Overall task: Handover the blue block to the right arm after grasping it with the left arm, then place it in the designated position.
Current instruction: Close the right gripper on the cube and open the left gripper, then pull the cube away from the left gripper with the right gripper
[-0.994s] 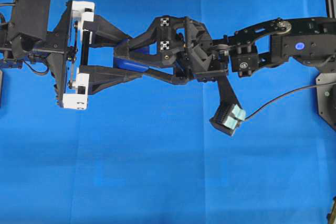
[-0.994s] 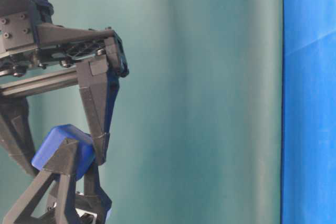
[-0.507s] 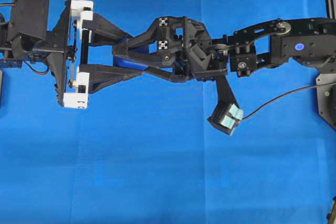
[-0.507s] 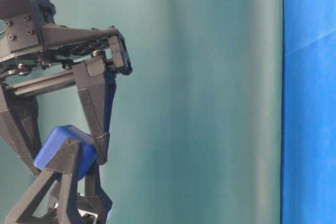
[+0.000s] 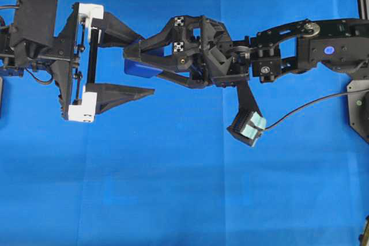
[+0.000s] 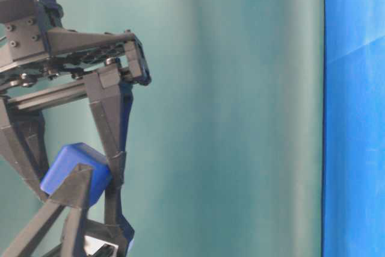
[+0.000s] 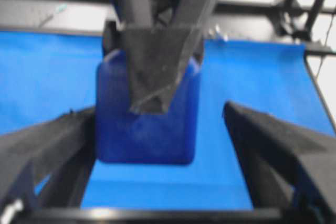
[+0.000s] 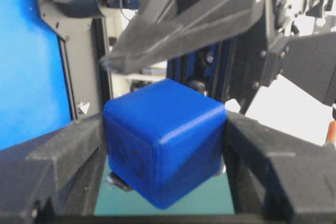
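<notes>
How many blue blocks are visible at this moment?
1. The blue block sits clamped in the right pincer, between the spread fingers of the open left pincer. None other shows.

Even, bright light fills the overhead view, leaving only faint shadows on the blue cloth (image 5: 173,188). Both wrist views are soft, the left wrist view blurriest, with pale backgrounds washed out.

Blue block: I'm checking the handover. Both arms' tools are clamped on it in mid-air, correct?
Not quite. Only the right tool is clamped on the blue block; the left tool has opened around it, as the overhead view shows.
</notes>
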`<action>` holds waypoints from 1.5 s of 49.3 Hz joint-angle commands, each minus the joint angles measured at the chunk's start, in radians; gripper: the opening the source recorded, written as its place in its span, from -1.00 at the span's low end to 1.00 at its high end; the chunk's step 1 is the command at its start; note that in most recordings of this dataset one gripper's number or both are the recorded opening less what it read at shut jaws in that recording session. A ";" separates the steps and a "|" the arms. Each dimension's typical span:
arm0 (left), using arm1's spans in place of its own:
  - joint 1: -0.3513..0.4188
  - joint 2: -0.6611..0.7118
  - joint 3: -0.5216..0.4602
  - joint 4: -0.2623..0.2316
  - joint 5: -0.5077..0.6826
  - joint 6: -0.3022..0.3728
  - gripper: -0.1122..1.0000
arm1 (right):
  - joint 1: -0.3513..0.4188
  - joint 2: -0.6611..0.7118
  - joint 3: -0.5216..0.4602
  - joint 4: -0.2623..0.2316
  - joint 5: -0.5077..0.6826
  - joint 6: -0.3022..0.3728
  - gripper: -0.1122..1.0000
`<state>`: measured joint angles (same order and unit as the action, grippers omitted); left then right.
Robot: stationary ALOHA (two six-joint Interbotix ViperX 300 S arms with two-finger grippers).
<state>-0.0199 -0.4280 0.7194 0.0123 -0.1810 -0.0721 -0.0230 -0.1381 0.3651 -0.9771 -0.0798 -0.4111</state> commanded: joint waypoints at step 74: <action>0.006 -0.155 0.069 -0.002 -0.005 0.005 0.88 | 0.000 -0.261 0.199 0.130 0.040 0.081 0.22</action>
<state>-0.0153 -0.5630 0.8084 0.0107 -0.1810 -0.0690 -0.0261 -0.3912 0.5890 -0.8790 -0.0322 -0.3636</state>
